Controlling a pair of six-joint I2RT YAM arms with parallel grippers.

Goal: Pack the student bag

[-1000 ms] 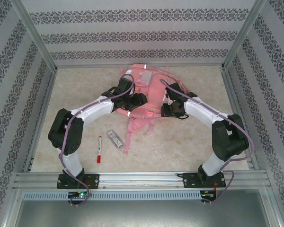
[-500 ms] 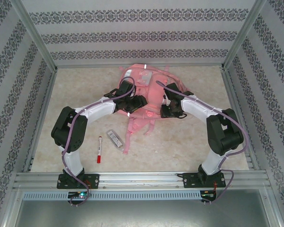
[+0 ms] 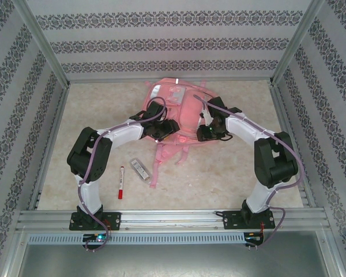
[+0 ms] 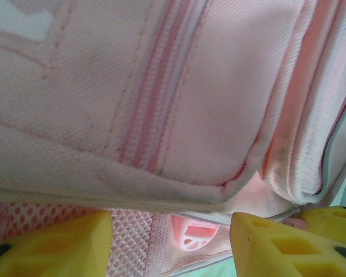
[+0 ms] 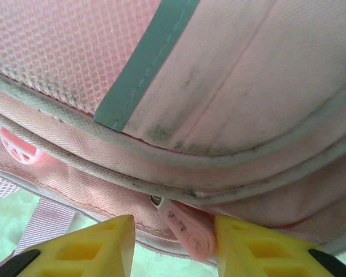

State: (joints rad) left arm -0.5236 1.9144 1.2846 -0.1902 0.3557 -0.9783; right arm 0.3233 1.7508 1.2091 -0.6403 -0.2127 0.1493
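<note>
The student bag [image 3: 179, 107] lies at the upper middle of the table [image 3: 230, 173]. The 2 grippers are half open and clamp nothing: the left gripper [image 4: 170, 222] faces the bag's side, and the right gripper [image 5: 174, 225] straddles the zipper pull [image 5: 187, 234]. If it closes off-centre, the pull could squirt free.

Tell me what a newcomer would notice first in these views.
The big pink student bag sits at the far middle of the table, with the left arm and right arm reaching onto it. In the right wrist view, a pink zipper pull lies between the yellow fingers of the right end effector. A red marker lies on the table, left of the bag's straps.
</note>
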